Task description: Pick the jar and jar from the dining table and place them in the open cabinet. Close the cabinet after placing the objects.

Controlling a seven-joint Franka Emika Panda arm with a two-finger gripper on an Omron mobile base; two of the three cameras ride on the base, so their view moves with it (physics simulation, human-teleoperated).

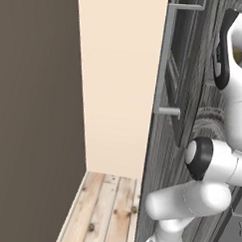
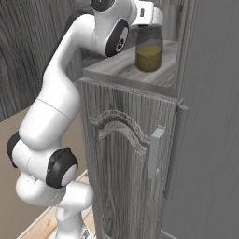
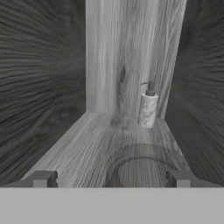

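1. The cabinet point(image 2: 126, 154) is dark grey wood-grain with an arched raised panel on its lower door and a short silver handle point(image 2: 154, 153) near that door's edge
2. Above that door an open compartment shows a grey wood shelf point(image 2: 116, 70), and the jar point(image 2: 149, 48) with olive-yellow filling stands upright on it, near the right-hand wall of the compartment
3. In the right base view the white arm point(image 2: 60, 107) reaches up and over into the compartment, its wrist just left of the jar's lid
4. In the hand view the gripper point(image 3: 112, 179) is released: its two dark fingertips point(image 3: 43, 178) stand wide apart with nothing between them, low over the shelf boards; part of a round glassy rim lies between them at the bottom edge
5. At the back corner of the compartment a small pale cylindrical item point(image 3: 148, 108) with a dark top stands upright; what it is cannot be told
6. In the left base view a long silver bar handle point(image 1: 165, 60) runs down a dark door, beside a cream wall point(image 1: 119, 83), a brown wall point(image 1: 36, 114) and a pale plank floor point(image 1: 101, 212)
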